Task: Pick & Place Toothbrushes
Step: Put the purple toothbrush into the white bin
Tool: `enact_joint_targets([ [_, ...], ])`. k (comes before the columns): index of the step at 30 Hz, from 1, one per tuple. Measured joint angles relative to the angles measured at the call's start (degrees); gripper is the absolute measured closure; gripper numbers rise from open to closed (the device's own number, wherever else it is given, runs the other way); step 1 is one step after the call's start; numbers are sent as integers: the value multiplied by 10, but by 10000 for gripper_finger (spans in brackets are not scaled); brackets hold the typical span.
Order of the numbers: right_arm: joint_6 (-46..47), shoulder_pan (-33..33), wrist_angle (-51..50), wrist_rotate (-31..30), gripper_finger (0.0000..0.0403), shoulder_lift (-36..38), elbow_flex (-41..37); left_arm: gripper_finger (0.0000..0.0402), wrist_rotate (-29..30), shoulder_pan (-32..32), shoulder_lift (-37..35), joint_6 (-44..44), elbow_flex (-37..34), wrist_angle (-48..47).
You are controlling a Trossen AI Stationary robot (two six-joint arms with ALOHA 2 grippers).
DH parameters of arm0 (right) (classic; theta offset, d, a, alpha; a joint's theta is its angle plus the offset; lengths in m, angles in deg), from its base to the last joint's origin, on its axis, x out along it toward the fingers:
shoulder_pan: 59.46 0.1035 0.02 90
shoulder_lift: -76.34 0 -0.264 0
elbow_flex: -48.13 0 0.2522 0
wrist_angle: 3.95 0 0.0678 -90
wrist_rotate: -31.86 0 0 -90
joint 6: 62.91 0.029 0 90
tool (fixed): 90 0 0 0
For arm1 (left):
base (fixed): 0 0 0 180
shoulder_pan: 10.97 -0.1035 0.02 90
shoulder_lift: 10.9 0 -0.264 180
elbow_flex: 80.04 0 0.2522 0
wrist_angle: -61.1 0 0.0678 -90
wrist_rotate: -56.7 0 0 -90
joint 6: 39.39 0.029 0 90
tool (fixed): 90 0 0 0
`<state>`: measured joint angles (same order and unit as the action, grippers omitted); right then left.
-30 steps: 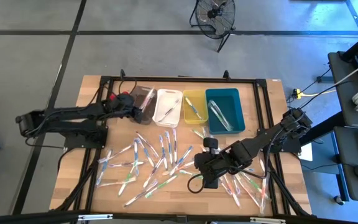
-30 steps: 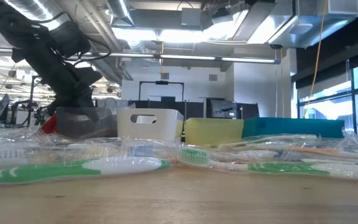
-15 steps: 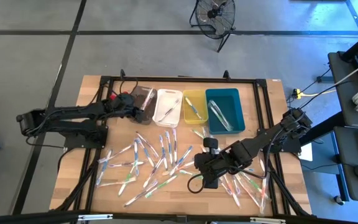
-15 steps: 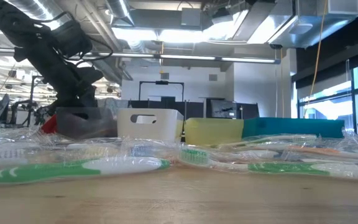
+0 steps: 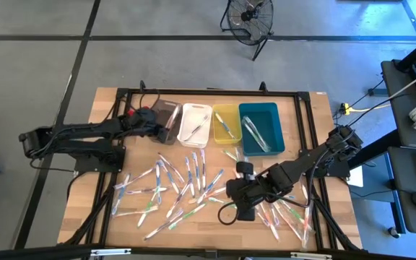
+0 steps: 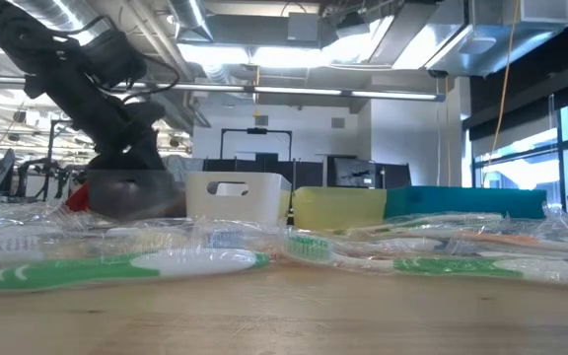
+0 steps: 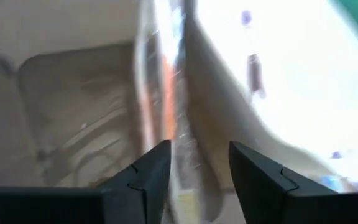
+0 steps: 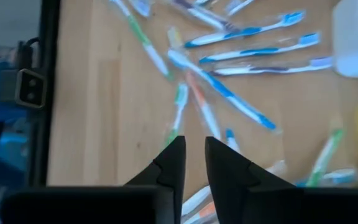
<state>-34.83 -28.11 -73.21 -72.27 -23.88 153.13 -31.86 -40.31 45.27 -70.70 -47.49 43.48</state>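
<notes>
Many wrapped toothbrushes (image 5: pixel 172 184) lie scattered flat on the wooden table (image 5: pixel 107 152), with more of them at the right (image 5: pixel 287 213). My left gripper (image 5: pixel 159 124) (image 7: pixel 199 155) stands open at the grey bin (image 5: pixel 168 115). A clear-wrapped toothbrush with an orange streak (image 7: pixel 169 93) lies beyond its fingers, along the bin's wall next to the white bin (image 7: pixel 278 81). I cannot tell whether the fingers touch it. My right gripper (image 5: pixel 237 206) (image 8: pixel 195 149) hangs slightly open above the scattered toothbrushes, with nothing between its fingers.
The white (image 5: pixel 195 123), yellow (image 5: pixel 226 123) and teal (image 5: pixel 260 128) bins stand in a row beside the grey one at the table's far side, and each holds a toothbrush or two. A small red object (image 5: pixel 144 110) sits left of the grey bin. A black frame (image 5: pixel 208 92) edges the table.
My left gripper has opened where it stands at the grey bin; in the low view its fingers spread wider than a second ago. Both arms have otherwise kept still.
</notes>
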Motion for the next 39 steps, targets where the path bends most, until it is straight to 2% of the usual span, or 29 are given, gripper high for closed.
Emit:
enact_joint_targets([
  [6, 37, 0, -20, 35, 297, 0, 0, 246, -46, 1, -16, 0, 0, 58],
  [13, 159, 14, -143, 85, 266, 0, 0, 245, -108, 23, -42, -25, 0, 67],
  [18, 251, 38, -214, 105, 253, 0, 0, 245, -101, 47, -61, -25, 0, 71],
  [25, 339, 78, -270, 46, 249, 0, 0, 245, -99, 106, -79, -25, 0, 147],
  [30, 425, 91, -328, 36, 253, 0, -15, 245, -97, 170, -79, -24, 0, 226],
  [34, 435, 94, -338, 44, 247, 0, -59, 245, -63, 226, -79, -13, 0, 264],
  [39, 435, 91, -294, 45, 228, 0, -128, 245, -20, 280, -79, -5, 0, 274],
])
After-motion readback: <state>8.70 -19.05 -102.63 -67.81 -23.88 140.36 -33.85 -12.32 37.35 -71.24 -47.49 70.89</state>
